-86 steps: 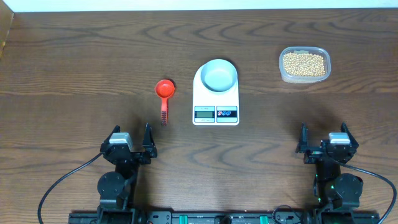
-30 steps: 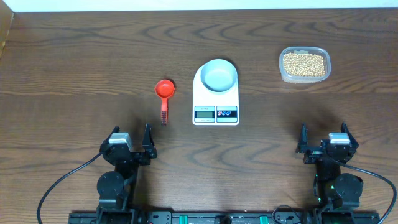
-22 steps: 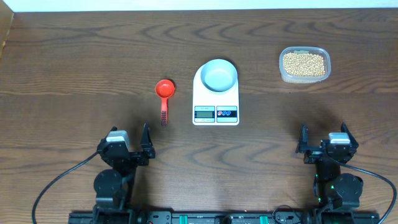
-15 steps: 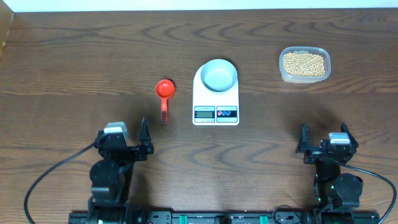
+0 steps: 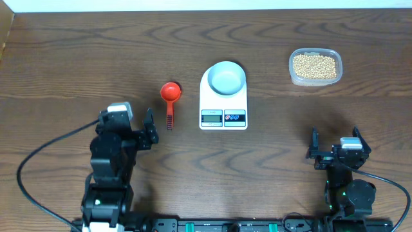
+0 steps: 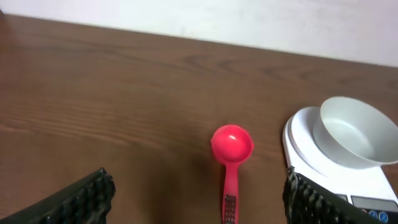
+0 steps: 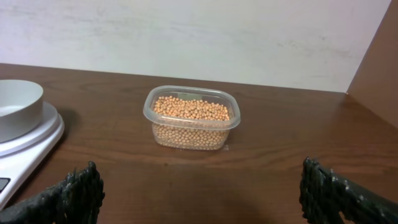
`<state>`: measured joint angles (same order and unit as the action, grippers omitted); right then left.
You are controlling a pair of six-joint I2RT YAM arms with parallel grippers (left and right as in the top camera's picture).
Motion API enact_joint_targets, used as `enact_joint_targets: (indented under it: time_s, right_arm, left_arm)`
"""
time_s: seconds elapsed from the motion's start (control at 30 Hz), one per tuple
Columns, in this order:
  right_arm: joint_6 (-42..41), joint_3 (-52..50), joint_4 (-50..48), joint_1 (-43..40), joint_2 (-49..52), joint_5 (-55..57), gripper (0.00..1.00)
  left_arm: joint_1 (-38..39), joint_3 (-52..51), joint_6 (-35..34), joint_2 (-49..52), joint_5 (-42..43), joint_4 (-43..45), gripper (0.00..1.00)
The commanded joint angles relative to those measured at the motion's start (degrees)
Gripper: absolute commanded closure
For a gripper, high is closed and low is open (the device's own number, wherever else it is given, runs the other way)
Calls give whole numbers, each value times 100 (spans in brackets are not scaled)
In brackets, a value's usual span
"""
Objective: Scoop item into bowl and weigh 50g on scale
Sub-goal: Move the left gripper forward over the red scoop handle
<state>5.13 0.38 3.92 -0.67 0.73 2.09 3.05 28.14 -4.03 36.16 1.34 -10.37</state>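
Small tan-yellow beans point(image 5: 315, 66), heaped in a clear open-topped tub point(image 5: 291, 74) at the upper right of the overhead frame, close to its rim.

Well apart from that, at centre frame: pale blue-white bowl point(image 5: 227, 78), upright and empty, resting on the upper end of the white scale point(image 5: 212, 104). Grey display and three round buttons on the scale's lower end, toward the bottom of the frame. Digits too small to read.

Just left of the scale and not touching it, a red scoop point(image 5: 170, 93), round cup toward the top of the frame, handle pointing down. Lying flat on the dark wooden table point(image 5: 77, 51), cup empty.

Below and left of the scoop, the left gripper point(image 6: 199, 198), fingers spread wide, nothing between them. In the left wrist view, scoop roughly centred between the two fingertips, bowl and scale at the right edge.

At the lower right of the overhead frame, the right gripper point(image 7: 205, 194) — likewise spread wide, holding nothing, well short of the tub. In the right wrist view, tub at mid-frame, bowl and scale cut off at the left edge.
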Motion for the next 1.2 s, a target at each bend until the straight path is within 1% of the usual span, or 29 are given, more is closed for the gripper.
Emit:
enact_joint_targets:
  time_s: [0.0,0.23,0.47,0.6,0.9,1.17]
  right_arm:
    - [74,-7,26,50,0,-31,1]
    - [74,-7,26,50,0,-31,1]
    - [74,-7,26,50,0,-31,1]
    - [74,-7,26,50,0,-31,1]
    - [74,-7,26,50,0,-31,1]
    - [72,-7,26,50,0,-31,1]
  left_arm:
    - [-31,568,37,365,-48,-214,11]
    - [-31,1821,39,1576,-50,-1340,11]
    - [-31,3088,39,3029,-50,-2208,11]
    - [-31,3646,42,3740,-52,-2568,11]
    - [-31,4391,59,5145,-50,-2695,11]
    - [-31,4813,70,5912,-50,-2708,11]
